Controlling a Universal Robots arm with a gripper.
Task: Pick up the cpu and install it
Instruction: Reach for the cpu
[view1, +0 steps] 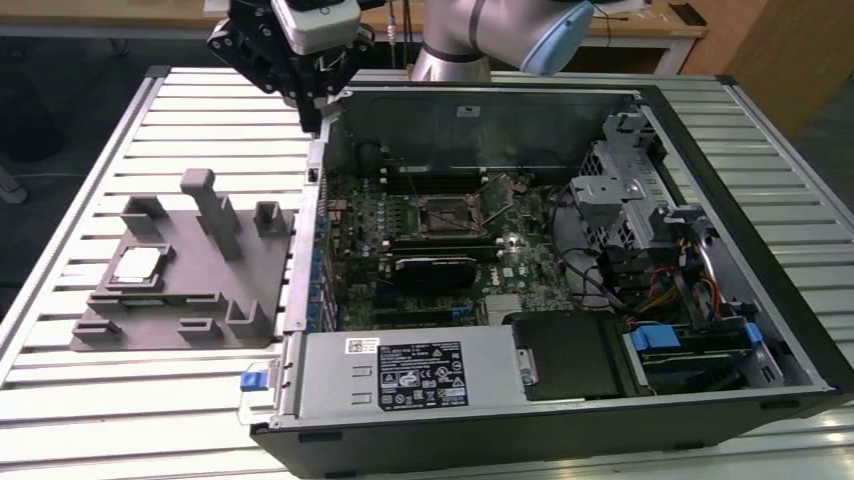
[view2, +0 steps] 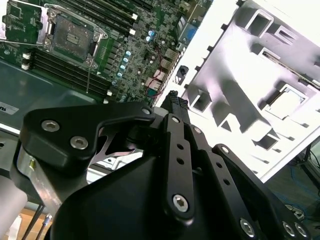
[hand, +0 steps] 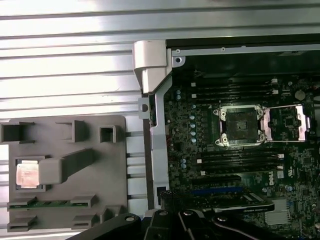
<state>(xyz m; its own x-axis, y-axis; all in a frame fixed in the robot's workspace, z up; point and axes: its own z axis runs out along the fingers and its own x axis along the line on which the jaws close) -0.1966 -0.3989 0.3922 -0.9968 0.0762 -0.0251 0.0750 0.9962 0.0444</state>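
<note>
While the cpu lies flat in a recess of the grey fixture on the counter, outside the open computer case, the jaws hang over the case's far corner on the exterior view's left. They look drawn together with nothing between them. From the jaws, we judge the chip to lie beyond the case wall, further toward the exterior view's left and nearer that camera, well apart from them. Being square, it offers no long axis; in the first wrist view its edges run parallel to the fixture's. The motherboard socket sits inside the case, its frame swung open, across the wall from the chip.
</note>
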